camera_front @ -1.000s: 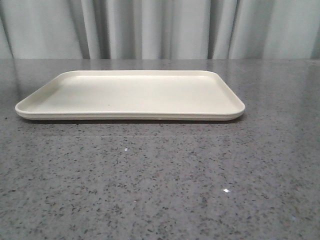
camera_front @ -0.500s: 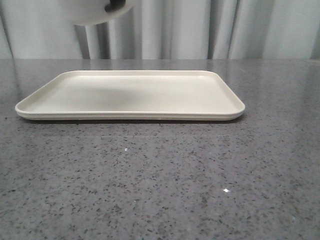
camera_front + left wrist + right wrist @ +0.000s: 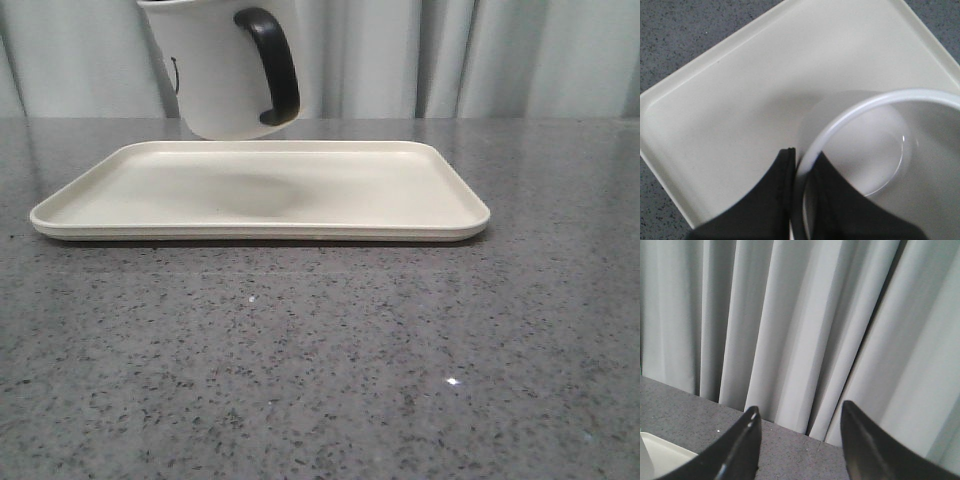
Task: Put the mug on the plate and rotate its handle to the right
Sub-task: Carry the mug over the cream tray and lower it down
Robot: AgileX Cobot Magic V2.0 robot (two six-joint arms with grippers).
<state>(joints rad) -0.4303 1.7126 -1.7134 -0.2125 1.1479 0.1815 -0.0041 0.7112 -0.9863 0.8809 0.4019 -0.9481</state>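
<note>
The white mug (image 3: 215, 75) hangs in the air, slightly tilted, above the back left part of the cream plate (image 3: 400, 190), not touching it. Its black handle (image 3: 275, 65) shows on the mug's right side, turned partly toward the camera. Part of the black face print shows at the mug's left edge. In the left wrist view my left gripper (image 3: 802, 157) is shut on the mug's rim (image 3: 860, 107), one finger inside and one outside, with the plate (image 3: 730, 100) below. My right gripper (image 3: 800, 412) stands open and empty, facing the curtain.
The plate lies on a grey speckled stone table (image 3: 320, 370). A grey pleated curtain (image 3: 520, 55) hangs behind the table. A corner of the plate (image 3: 665, 455) shows in the right wrist view. Neither arm shows in the front view.
The mug has come down from the top of the front view toward the plate, and its shadow on the plate has grown darker.
</note>
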